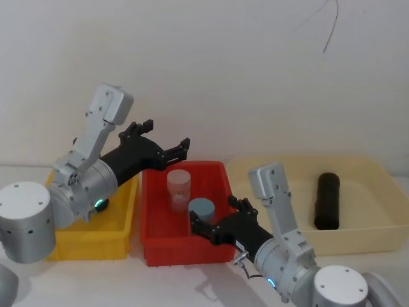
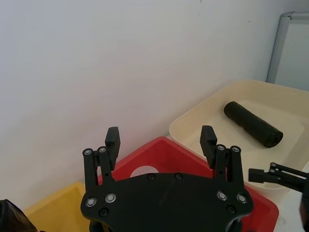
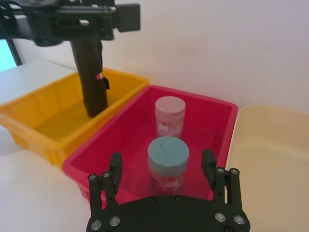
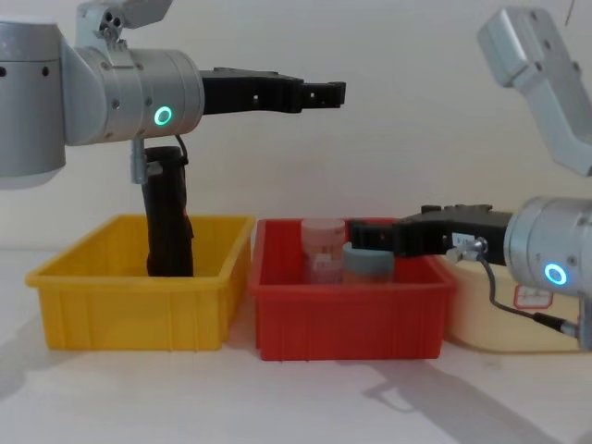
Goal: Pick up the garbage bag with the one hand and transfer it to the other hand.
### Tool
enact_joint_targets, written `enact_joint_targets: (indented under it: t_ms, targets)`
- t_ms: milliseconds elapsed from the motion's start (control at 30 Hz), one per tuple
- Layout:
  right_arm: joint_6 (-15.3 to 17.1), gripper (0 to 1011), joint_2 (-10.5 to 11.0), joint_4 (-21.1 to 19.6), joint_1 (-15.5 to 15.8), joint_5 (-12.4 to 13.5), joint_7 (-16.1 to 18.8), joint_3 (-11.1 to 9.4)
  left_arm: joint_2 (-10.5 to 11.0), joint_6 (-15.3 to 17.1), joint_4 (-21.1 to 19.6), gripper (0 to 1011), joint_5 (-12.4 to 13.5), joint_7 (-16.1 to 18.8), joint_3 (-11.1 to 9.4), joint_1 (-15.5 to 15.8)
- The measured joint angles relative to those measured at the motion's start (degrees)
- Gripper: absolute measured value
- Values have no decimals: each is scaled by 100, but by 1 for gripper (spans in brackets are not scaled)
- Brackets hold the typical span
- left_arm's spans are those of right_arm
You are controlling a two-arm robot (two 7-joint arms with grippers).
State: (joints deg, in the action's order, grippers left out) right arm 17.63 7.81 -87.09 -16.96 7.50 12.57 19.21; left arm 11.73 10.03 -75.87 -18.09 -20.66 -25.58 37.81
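nothing done yet: the garbage bag point(image 4: 167, 222) stands upright in the red bin point(image 4: 139, 296), ungrasped. the left tool point(image 1: 167, 133) and right tool point(image 1: 212, 210) hover wide open, empty; pickup and handover remain.

Left arm point(image 4: 129, 97) close above upright black thing point(image 4: 168, 222); rolls point(image 3: 167, 159) mid red bin point(image 4: 351, 319).

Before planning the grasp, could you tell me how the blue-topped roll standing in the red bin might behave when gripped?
The garbage bag stands on end, short and stout, in the red bin: may tip if nudged. Cylindrical, so likely rolls once down. Rolled plastic film may yield slightly.
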Motion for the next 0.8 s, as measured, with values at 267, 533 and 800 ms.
enact_joint_targets:
  t_ms: [267, 533, 800]
  targets:
    - [-26, 1000, -84, 427, -223, -68, -4, 3, 3, 8, -7, 1001, 3, 6, 5, -5]
    - [-58, 1000, -135, 652, -353, -128, 34, 22, 7, 14, -12, 1001, 3, 11, 9, -8]
    - [-90, 1000, -173, 806, -437, -195, 64, 39, 7, 18, -14, 1001, 3, 12, 9, -11]
